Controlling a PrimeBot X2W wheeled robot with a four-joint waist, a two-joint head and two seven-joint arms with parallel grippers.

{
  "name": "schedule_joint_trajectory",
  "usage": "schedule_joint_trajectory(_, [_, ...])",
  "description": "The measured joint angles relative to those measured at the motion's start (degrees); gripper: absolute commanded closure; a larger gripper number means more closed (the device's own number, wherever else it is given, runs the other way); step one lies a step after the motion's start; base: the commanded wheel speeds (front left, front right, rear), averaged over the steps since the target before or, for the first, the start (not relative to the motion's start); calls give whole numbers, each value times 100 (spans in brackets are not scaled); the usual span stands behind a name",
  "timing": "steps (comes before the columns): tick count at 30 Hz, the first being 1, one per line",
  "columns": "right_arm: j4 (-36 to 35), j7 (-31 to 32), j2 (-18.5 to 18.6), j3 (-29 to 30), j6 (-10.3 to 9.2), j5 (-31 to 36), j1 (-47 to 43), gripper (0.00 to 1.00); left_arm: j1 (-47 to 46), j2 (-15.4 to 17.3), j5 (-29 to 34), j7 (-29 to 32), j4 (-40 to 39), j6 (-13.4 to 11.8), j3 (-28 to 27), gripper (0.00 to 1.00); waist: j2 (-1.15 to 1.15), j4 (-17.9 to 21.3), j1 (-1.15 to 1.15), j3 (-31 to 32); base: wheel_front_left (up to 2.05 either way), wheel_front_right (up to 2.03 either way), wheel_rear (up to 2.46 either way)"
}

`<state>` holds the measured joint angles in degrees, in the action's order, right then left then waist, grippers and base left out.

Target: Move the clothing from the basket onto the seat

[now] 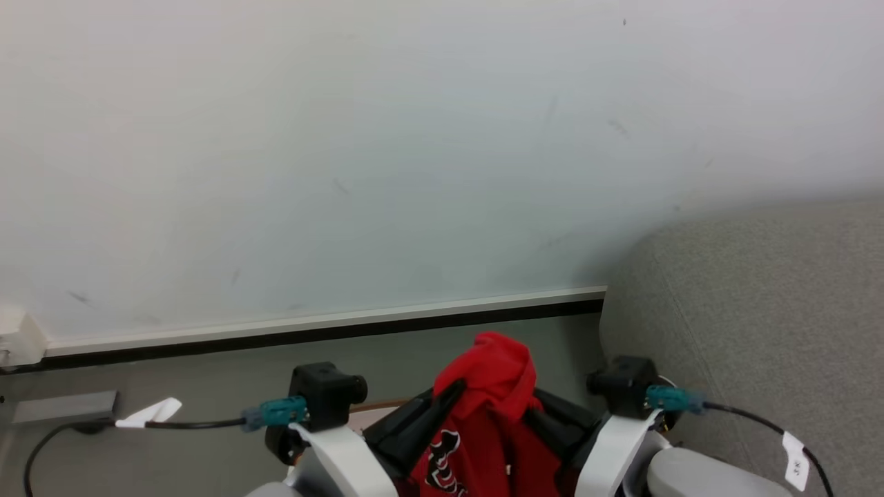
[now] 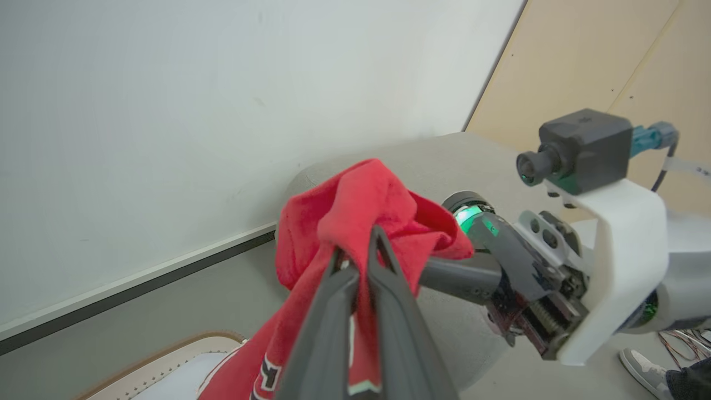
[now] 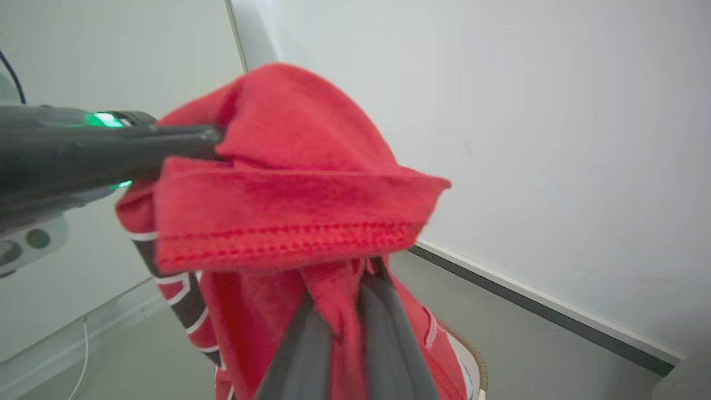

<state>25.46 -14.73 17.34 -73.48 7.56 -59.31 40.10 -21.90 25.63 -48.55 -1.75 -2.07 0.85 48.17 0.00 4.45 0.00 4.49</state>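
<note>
The red clothing (image 1: 494, 386), a jersey with white-and-black lettering, hangs bunched in the air between both grippers. My left gripper (image 2: 358, 247) is shut on a fold near the garment's top. My right gripper (image 3: 347, 278) is shut on red fabric under a stitched hem, with cloth pinched between its fingers. In the head view the left gripper (image 1: 457, 388) and right gripper (image 1: 533, 399) meet at the garment from either side. The basket (image 2: 166, 355), cream with a brown rim, sits below the hanging cloth. The grey seat (image 1: 760, 310) lies to the right.
A white wall with a dark baseboard (image 1: 331, 331) runs behind. A black cable (image 1: 48, 442) and a wall box (image 1: 17, 338) are at the left. A person's shoe (image 2: 639, 361) is on the floor at the right, by a tan wooden panel (image 2: 600, 61).
</note>
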Motion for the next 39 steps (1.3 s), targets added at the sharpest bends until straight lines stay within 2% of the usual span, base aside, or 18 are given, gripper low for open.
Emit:
schedule_joint_trajectory(2, [-52, -7, 83, 23, 0, -219, 35, 100, 1, 7, 25, -41, 52, -24, -9, 100, 0, 45, 0, -14, 0, 0, 0])
schedule_joint_trajectory(4, [-96, -22, 157, 131, 0, -354, 97, 100, 2, 0, 67, -112, 121, -62, -27, 56, 0, 94, 0, -31, 0, 0, 0])
schedule_joint_trajectory(5, [-122, -24, 198, 208, 0, -399, 108, 100, 2, -4, 70, -149, 152, -75, -45, 16, 0, 119, 0, -38, 0, 0, 0])
schedule_joint_trajectory(6, [-132, -24, 242, 290, 0, -405, 115, 100, 3, -11, 80, -190, 182, -77, -47, 0, 0, 144, 0, -45, 0, 0, 0])
schedule_joint_trajectory(24, [-148, -31, 790, 1544, 0, -90, -65, 100, 4, -208, 277, -567, 548, -153, 42, 0, 0, 778, 0, -199, 0, 0, 0])
schedule_joint_trajectory(39, [-165, -31, 946, 2399, 0, 323, -280, 100, -57, -229, 401, -649, 535, -175, 74, 0, 0, 1521, 0, -389, 0, 0, 0])
